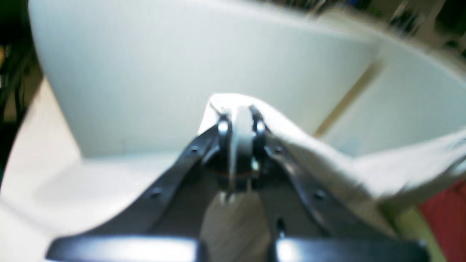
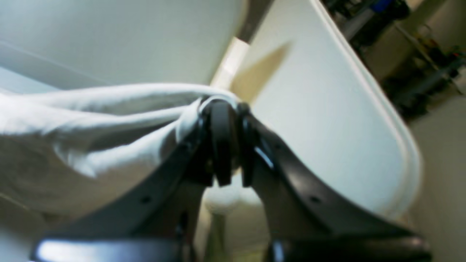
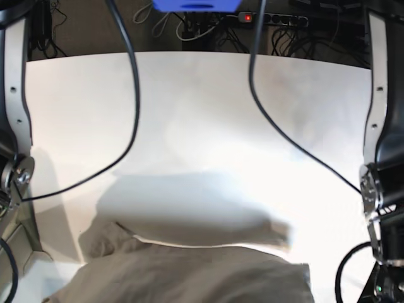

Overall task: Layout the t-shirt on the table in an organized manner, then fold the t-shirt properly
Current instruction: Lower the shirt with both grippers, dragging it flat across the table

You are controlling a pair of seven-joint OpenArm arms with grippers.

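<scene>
The beige t-shirt (image 3: 189, 271) hangs lifted above the white table (image 3: 202, 113) at the near edge of the base view and throws a wide shadow on the tabletop. In the left wrist view my left gripper (image 1: 240, 116) is shut on a bunched edge of the t-shirt (image 1: 327, 160), which trails off to the right over the table (image 1: 182, 72). My right gripper (image 2: 222, 109) is likewise shut on a fold of the t-shirt (image 2: 91, 120), the cloth stretching left above the table (image 2: 320, 109). Neither gripper shows in the base view.
Two black cables (image 3: 132, 95) (image 3: 278, 126) hang across the table in the base view. Arm links stand at the left (image 3: 16, 95) and right (image 3: 377, 95) edges. A power strip (image 3: 278, 19) lies beyond the far edge. A red surface (image 1: 447, 214) shows below the table.
</scene>
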